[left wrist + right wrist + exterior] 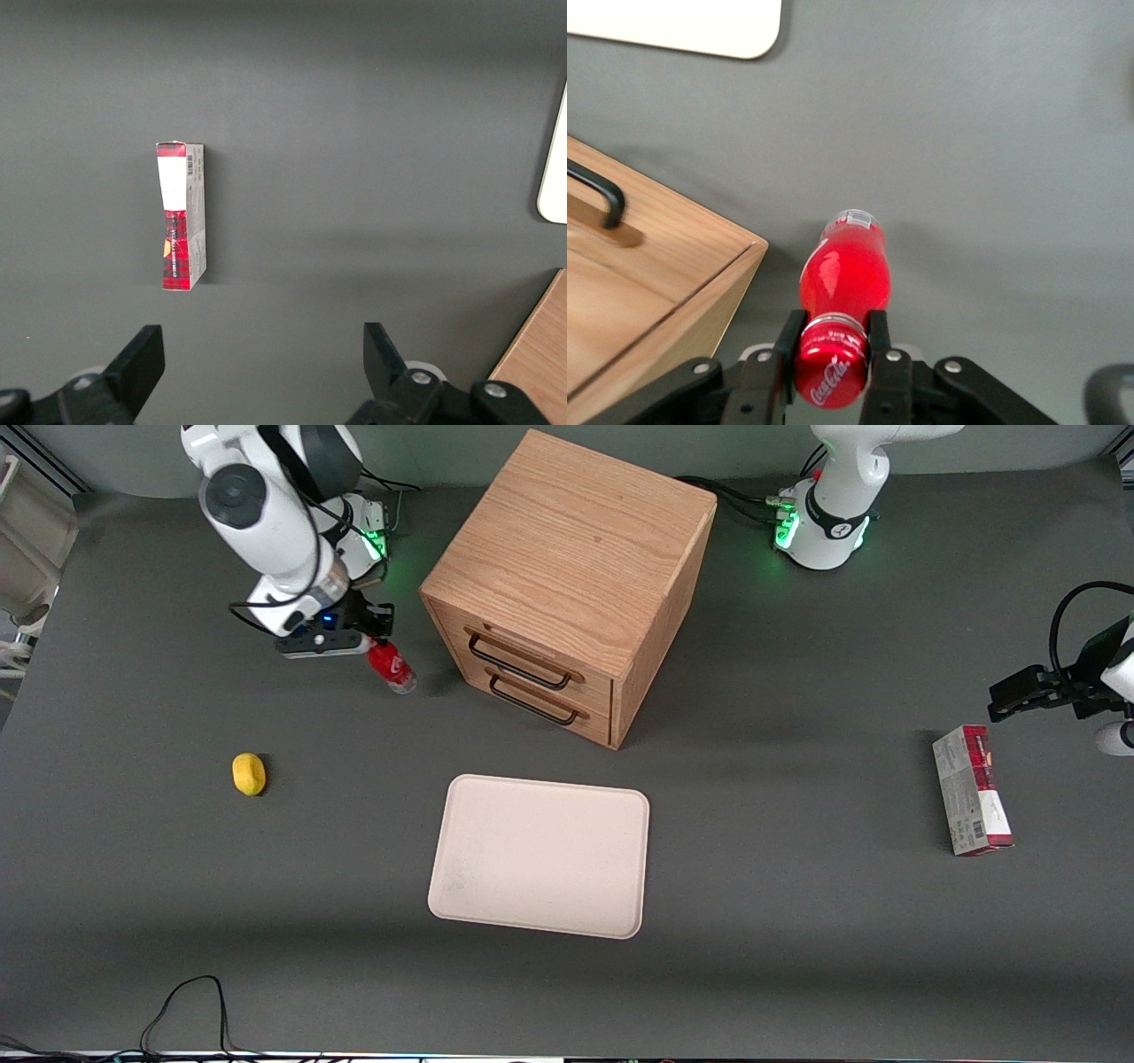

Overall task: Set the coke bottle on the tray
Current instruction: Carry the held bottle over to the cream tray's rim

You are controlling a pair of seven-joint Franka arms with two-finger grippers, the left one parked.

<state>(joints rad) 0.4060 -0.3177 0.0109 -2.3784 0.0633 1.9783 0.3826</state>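
Observation:
The coke bottle [391, 666] is a small red bottle with a red cap and a clear base. It hangs tilted in the air beside the wooden cabinet, toward the working arm's end of the table. My right gripper [372, 645] is shut on its cap. The right wrist view shows both fingers [788, 332] pressed against the red cap, with the bottle [844, 274] reaching away from the gripper [833, 329]. The pale pinkish-cream tray [539, 855] lies flat, nearer to the front camera than the cabinet; one corner [735, 27] shows in the right wrist view.
A wooden drawer cabinet [567, 584] with two black handles stands beside the bottle. A yellow object [249, 773] lies nearer to the front camera than my gripper. A red-and-grey carton [970, 790] lies toward the parked arm's end.

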